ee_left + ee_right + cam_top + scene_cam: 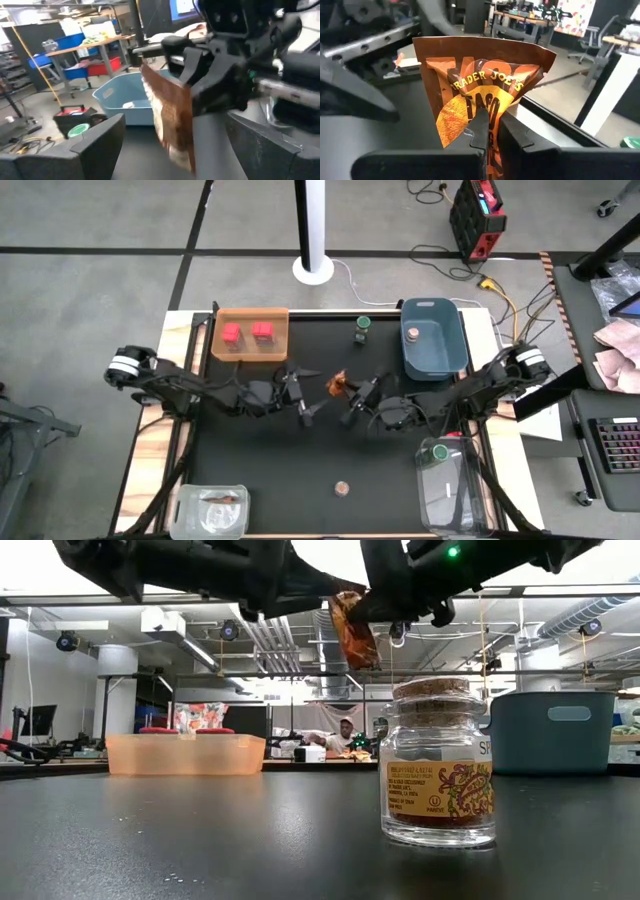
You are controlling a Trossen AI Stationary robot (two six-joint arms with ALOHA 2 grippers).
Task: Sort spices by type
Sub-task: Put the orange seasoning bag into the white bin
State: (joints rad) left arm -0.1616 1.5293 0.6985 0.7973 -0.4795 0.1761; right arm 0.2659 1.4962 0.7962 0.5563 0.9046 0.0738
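Pinching a flat brown-orange packet (485, 100) between closed fingers, the right pincer (352, 392) is holding it up off the black worktop (260, 460), just right of centre in the high view. In the low view the packet (355, 628) is hanging in the upper middle of the frame, clear of the surface. The left pincer (300, 392) is sitting just to the left of it with its fingers spread wide and nothing between them; its own camera is looking at the packet (172, 120) hanging close in front.

Two red boxes (246, 332) are lying side by side in the orange tray (222, 350) at the upper left of the worktop. A green-capped jar (362, 329) is standing near the top edge, between the tray and the blue tub (452, 355), which is sitting at the upper right. A tan-capped jar (341, 488) is standing alone at the lower middle, and in the low view it is filling the right foreground (438, 762). A clear container (205, 510) at the lower left is holding something brownish that is too small to make out, and another clear container (455, 490) at the lower right is showing a green cap (438, 450) at its upper end.
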